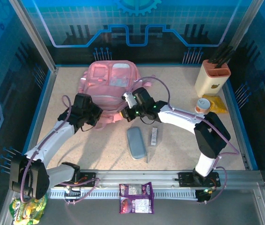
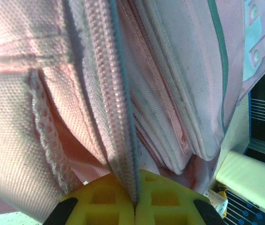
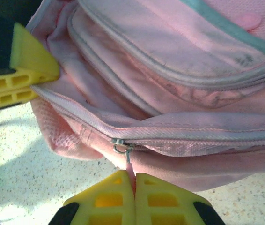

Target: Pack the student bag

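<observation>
Backpack (image 1: 111, 77) lay on your worktop (image 1: 179, 145), toward the far side. Your left tool (image 2: 135, 197) was clamped on the zip tape (image 2: 118, 93) (fabric pinched between the pads (image 2: 104, 201)). Your right tool (image 3: 135, 183) had its jaws closed on the pink zip pull (image 3: 129, 166).

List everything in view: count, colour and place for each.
student bag: one, pink, far centre.
pencil case: one, grey, in front of the bag.
small flat pack: one, pale, just right of the pencil case.
holder: one, cream with orange top, far right.
small tub: one, white and orange, in front of the holder.
yellow packet: one, beside the tub.
purple packet: one, near edge, centre.
green packet: one, near left corner.
left gripper: one, yellow-tipped, shut on the bag's zip edge.
right gripper: one, yellow-tipped, shut on the zip pull.
</observation>
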Controlling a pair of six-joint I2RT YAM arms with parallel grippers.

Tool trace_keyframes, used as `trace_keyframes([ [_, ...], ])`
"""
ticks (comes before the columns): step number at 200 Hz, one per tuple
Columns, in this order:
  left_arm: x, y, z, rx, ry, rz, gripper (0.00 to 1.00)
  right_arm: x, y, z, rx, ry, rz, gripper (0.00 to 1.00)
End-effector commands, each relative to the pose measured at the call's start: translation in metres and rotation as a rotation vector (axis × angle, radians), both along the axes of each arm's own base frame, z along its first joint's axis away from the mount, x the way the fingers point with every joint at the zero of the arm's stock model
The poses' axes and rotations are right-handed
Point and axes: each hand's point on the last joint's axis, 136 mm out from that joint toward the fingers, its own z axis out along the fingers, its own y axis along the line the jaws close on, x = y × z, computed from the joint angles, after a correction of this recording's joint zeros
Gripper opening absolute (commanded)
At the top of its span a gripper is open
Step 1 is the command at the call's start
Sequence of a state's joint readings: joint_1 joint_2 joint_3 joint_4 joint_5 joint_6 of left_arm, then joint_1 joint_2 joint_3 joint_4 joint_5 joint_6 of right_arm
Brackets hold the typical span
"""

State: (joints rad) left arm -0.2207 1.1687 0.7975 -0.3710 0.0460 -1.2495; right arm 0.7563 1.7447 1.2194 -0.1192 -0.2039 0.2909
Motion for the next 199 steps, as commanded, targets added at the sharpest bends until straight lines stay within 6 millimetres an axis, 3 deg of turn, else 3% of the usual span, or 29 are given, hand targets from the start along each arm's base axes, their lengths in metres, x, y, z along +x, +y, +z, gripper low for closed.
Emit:
trace_keyframes([
  [1, 0.018, 0.023, 0.017, 0.072, -0.076, 0.073, 0.0, -0.026, 0.009, 0.018, -0.033, 0.019, 0.011, 0.0],
  [22, 0.023, 0.016, 0.019, 0.065, -0.081, 0.074, 0.0, -0.048, 0.041, 0.043, 0.059, 0.093, 0.042, 0.0],
  [64, 0.032, -0.001, 0.026, -0.026, -0.112, 0.073, 0.0, -0.055, 0.062, 0.054, 0.087, 0.181, 0.023, 0.0],
  [100, 0.036, -0.007, 0.037, -0.056, -0.127, 0.067, 0.0, -0.041, 0.043, 0.055, -0.096, 0.064, -0.059, 0.0],
  [127, 0.034, -0.01, 0.046, -0.072, -0.135, 0.067, 0.0, -0.016, 0.021, 0.09, -0.126, -0.039, -0.133, 0.0],
  [144, 0.035, -0.014, 0.05, -0.121, -0.162, 0.065, 0.0, -0.019, 0.024, 0.105, -0.08, -0.045, -0.108, 0.0],
  [159, 0.034, -0.015, 0.055, -0.117, -0.159, 0.054, 0.0, -0.034, 0.035, 0.093, -0.101, -0.037, -0.048, 0.0],
  [179, 0.035, -0.018, 0.058, -0.135, -0.165, 0.042, 0.0, -0.046, 0.04, 0.052, -0.123, 0.038, -0.002, 0.0],
  [199, 0.035, -0.02, 0.052, -0.145, -0.152, 0.039, 0.0, -0.066, 0.05, 0.046, -0.084, 0.054, 0.067, 0.0],
])
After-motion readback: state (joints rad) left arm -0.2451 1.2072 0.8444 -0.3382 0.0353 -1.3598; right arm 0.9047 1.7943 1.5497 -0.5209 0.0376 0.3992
